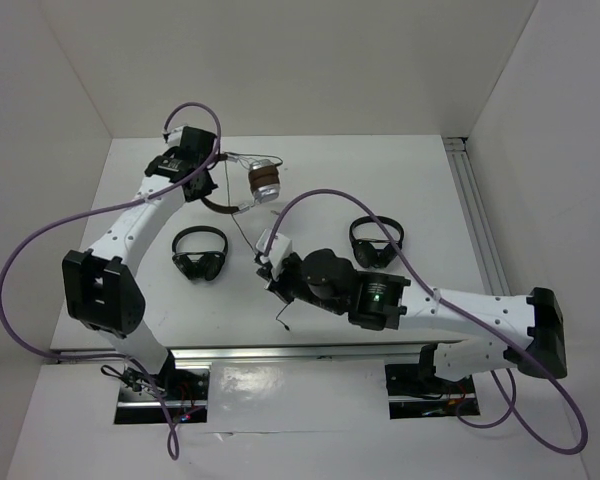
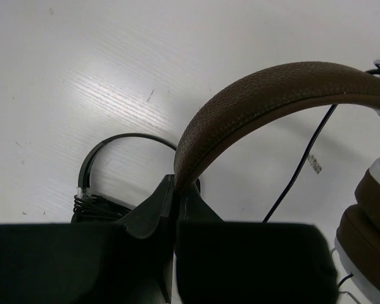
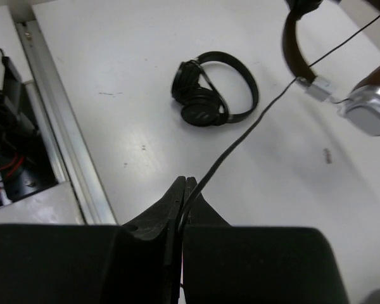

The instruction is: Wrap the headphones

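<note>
The headphones [image 1: 264,180], with a brown headband and silver earcups, are held above the far middle of the table. My left gripper [image 1: 211,193] is shut on the headband [image 2: 272,88]; an earcup with a brown pad [image 2: 373,209] shows at the right edge of the left wrist view. The thin black cable [image 1: 242,232] runs from the headphones toward me. My right gripper [image 1: 268,272] is shut on the cable [image 3: 240,136], which leads up to the headband [image 3: 294,44] and a silver earcup [image 3: 367,107]. The cable's loose end [image 1: 283,322] lies on the table near the right arm.
Two small all-black headphones lie on the table, one left of centre [image 1: 200,252] and one right of centre [image 1: 376,243]. The left one also shows in both wrist views [image 2: 114,145] [image 3: 212,88]. A metal rail [image 1: 475,210] runs along the table's right edge, another along the near edge [image 3: 57,126].
</note>
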Motion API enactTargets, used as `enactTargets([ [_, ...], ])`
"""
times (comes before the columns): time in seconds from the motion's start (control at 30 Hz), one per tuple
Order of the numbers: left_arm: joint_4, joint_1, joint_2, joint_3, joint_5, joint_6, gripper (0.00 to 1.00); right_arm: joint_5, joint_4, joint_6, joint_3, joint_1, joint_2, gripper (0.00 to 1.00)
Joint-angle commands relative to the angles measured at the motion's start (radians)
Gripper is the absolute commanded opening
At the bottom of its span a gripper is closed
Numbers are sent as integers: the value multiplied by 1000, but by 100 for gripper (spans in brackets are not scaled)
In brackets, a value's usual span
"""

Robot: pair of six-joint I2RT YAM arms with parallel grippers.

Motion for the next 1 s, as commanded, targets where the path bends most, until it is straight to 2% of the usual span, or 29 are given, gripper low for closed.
enactTargets([
  [0.0,41,-26,1,67,10,74,0,119,-92,-102,99,7,-13,0],
  [0.17,16,-58,-46,1,158,175,0,265,-112,-188,165,-29,22,0],
  [0.27,7,-100,-88,-75,147,216,0,308,-100,-220,191,-60,36,0],
  [0.43,-85,-203,-111,-76,104,259,0,328,-91,-269,241,-146,64,0],
  [0.57,-85,-244,-174,-126,129,269,0,342,-59,-280,262,-189,73,0],
  [0.73,-89,-244,-194,-137,86,191,0,255,-89,-228,294,-189,84,0],
  [0.87,-100,-221,-172,-56,86,108,0,227,-89,-217,294,-112,84,0],
  [0.97,-100,-163,-153,-16,100,33,0,213,-89,-198,294,-60,84,0],
])
